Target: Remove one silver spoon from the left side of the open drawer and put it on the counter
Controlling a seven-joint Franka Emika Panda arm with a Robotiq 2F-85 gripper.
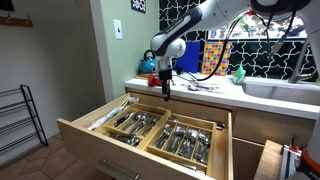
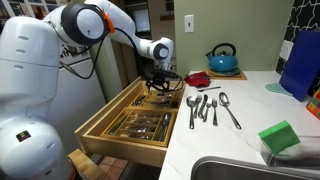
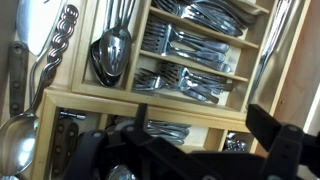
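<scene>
The light-wood drawer (image 1: 80, 135) stands open in both exterior views, and its front shows at the lower left (image 2: 120, 150). It holds two wooden trays of silver cutlery (image 1: 140, 122). My gripper (image 1: 165, 92) hangs over the back of the drawer, close to the counter edge (image 2: 158, 82). In the wrist view its dark fingers (image 3: 200, 125) are spread apart with nothing between them, above the tray dividers. A stack of silver spoons (image 3: 112, 55) lies in one compartment. The pale counter (image 2: 250, 115) carries several spoons and forks (image 2: 205, 105).
A blue kettle (image 2: 222, 60), a red item (image 2: 197, 78), a green sponge (image 2: 280, 135) and a sink (image 2: 250, 170) are on the counter. Large serving utensils (image 3: 40, 60) lie along one drawer side. A wire rack (image 1: 18, 115) stands by the wall.
</scene>
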